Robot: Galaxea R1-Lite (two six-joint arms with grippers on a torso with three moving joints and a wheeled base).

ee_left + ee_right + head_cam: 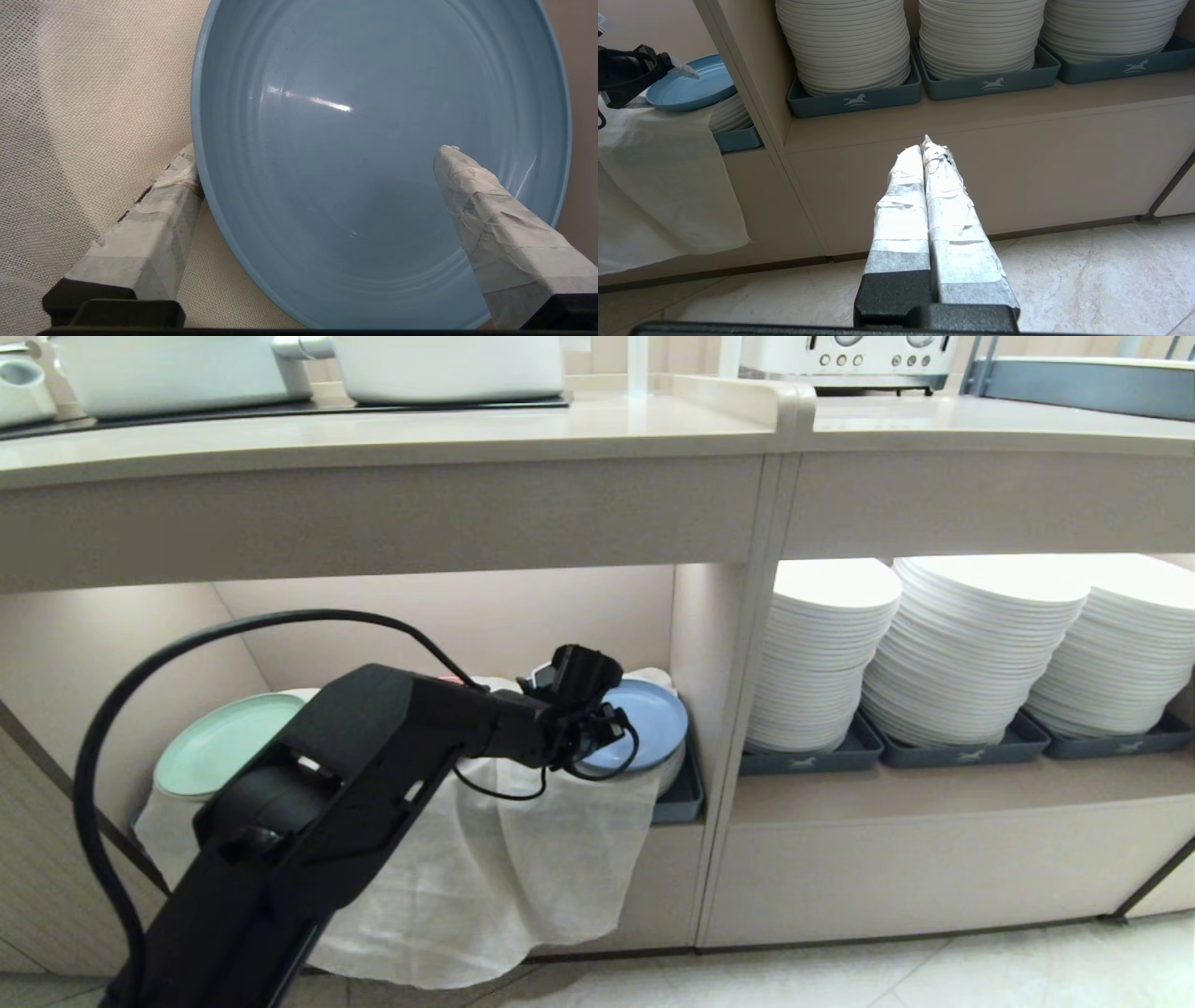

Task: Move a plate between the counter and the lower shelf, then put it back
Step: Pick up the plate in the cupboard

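Robot's left hand (317, 172) reaches into the lower shelf (448, 616) at a light blue plate (653, 723).

The left hand is spread wide and grips nothing: one taped finger (159, 219) lies outside the plate's rim, on the white cloth (504, 859), and the other finger (490, 210) is over the plate's inside. The plate sits on top of the cloth-covered stacks at the right end of the lower shelf, below the beige desk (373, 439). A mint green plate (224, 742) rests at the left end of the same shelf. In the next compartment to the right, bare white plate stacks (971, 644) stand in grey trays (952, 747). The right hand (927, 144) is closed on nothing, its taped fingers pressed together, well above the tiled floor (1087, 280) in front of those stacks.
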